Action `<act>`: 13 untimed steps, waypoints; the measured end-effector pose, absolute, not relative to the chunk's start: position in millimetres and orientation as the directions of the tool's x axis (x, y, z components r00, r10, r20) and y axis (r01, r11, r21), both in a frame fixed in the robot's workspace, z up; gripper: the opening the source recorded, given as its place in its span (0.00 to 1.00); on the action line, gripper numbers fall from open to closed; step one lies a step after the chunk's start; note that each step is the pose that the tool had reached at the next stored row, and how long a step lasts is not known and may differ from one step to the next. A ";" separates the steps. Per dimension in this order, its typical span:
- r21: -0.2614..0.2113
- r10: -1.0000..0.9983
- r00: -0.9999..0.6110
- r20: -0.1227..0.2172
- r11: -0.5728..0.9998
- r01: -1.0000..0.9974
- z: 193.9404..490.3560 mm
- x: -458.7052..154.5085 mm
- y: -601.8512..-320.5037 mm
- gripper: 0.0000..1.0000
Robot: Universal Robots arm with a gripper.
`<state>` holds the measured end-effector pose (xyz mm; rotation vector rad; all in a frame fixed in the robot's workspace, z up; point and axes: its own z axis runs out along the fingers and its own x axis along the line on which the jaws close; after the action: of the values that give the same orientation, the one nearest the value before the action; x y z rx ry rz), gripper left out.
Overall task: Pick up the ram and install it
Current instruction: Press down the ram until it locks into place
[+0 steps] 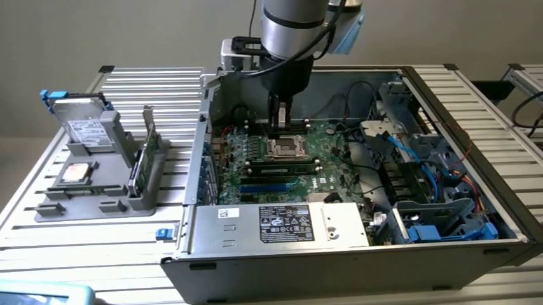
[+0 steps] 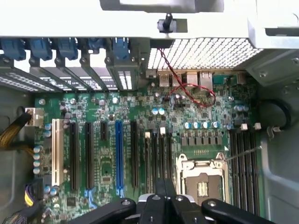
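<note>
Hovering over the empty silver processor socket (image 1: 283, 149) inside the open grey computer case (image 1: 339, 254), the black gripper (image 1: 281, 120), fingers closed on nothing, hangs beyond the green ram stick (image 1: 283, 169) seated in the near slots.

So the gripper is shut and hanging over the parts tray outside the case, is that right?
Not quite. The gripper is shut, but it is not over the parts tray. It hangs inside the open computer case, above the motherboard and close to the CPU socket. The exterior view shows this.
</note>
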<state>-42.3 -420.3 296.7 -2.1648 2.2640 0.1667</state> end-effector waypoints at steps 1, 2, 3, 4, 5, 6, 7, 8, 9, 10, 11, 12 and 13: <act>0.073 -0.996 -0.047 -0.079 0.041 -0.996 297.9 -40.2 -420.6 0.11; 0.074 -0.996 -0.046 -0.080 0.040 -0.996 299.0 -38.2 -420.9 0.11; 0.074 -0.996 -0.045 -0.083 0.039 -0.997 300.2 -36.2 -421.3 0.11; 0.074 -0.995 -0.044 -0.088 0.038 -0.997 302.2 -34.9 -422.2 0.11; 0.074 -0.995 -0.043 -0.092 0.037 -0.997 305.2 -33.6 -422.7 0.11; 0.074 -0.995 -0.043 -0.093 0.036 -0.997 308.5 -32.2 -422.9 0.11; 0.074 -0.994 -0.042 -0.096 0.035 -0.997 311.4 -30.8 -423.0 0.11; 0.073 -0.995 -0.042 -0.096 0.035 -0.997 312.8 -29.9 -423.0 0.11; 0.073 -0.994 -0.042 -0.096 0.035 -0.997 312.7 -30.0 -423.0 0.11; 0.073 -0.994 -0.042 -0.096 0.035 -0.997 312.7 -30.0 -423.0 0.11; 0.073 -0.994 -0.042 -0.096 0.035 -0.997 312.7 -30.0 -423.0 0.11; 0.073 -0.994 -0.042 -0.096 0.035 -0.997 312.7 -29.9 -423.0 0.11; 0.073 -0.994 -0.042 -0.096 0.035 -0.997 312.8 -29.9 -423.0 0.11</act>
<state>-29.9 -423.0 312.8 -2.1613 2.2459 0.1862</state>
